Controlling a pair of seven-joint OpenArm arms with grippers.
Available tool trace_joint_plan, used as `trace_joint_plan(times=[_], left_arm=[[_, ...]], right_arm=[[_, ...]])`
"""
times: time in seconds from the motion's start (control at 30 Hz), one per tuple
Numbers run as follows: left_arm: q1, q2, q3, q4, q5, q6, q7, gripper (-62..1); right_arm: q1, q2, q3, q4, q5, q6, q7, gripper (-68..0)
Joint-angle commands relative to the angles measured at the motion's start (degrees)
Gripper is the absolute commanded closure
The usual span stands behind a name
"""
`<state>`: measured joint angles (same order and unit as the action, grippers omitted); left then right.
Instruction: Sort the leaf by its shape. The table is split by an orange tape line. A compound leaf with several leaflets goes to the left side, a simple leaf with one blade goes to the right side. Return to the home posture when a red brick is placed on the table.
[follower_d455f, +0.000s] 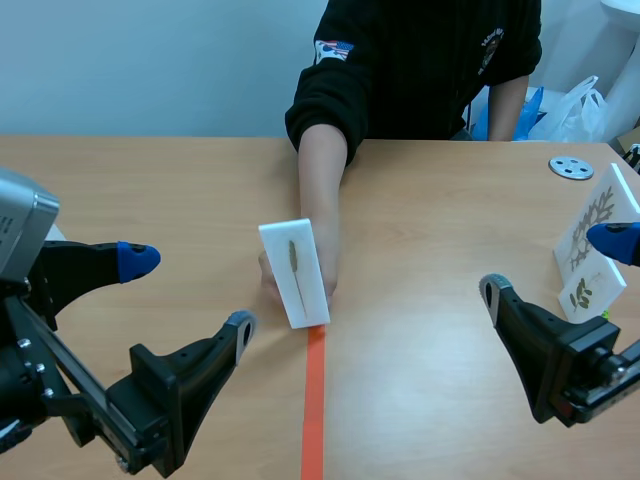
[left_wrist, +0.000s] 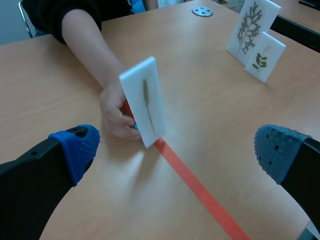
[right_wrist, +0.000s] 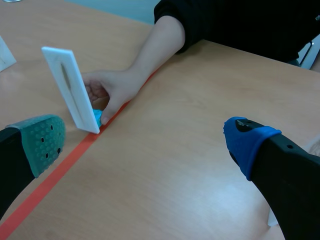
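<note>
L gripper (follower_d455f: 190, 292) and R gripper (follower_d455f: 552, 265) both hung spread wide, empty. Ahead, the card (follower_d455f: 295, 270) w/ one slim leaf (follower_d455f: 294, 256) stood on the tape line (follower_d455f: 313, 400), a person's hand (left_wrist: 115, 112) behind it. Best bet was to wait till the hand cleared, then have R pinch the card's side edges, no tipping.

We find no words or numbers we can read. The sleeve patch (follower_d455f: 335, 48) and chest print (follower_d455f: 491, 44) are too small.
</note>
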<state>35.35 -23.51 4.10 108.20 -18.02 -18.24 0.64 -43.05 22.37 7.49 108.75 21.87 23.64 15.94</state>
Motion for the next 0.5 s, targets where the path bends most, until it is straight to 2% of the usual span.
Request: trace_joint_plan(times=[0.0, 0.47], left_arm=[[-0.1, -0.2, 0.1, 0.2, -0.6, -0.2, -0.8, -62.3], [-0.1, -0.2, 0.1, 0.2, -0.6, -0.2, -0.8, -62.3]], right_arm=[[0.0, 0.3, 0.4, 0.7, 0.4, 0.2, 0.5, -67.9], [0.0, 0.3, 0.4, 0.7, 0.4, 0.2, 0.5, -67.9]])
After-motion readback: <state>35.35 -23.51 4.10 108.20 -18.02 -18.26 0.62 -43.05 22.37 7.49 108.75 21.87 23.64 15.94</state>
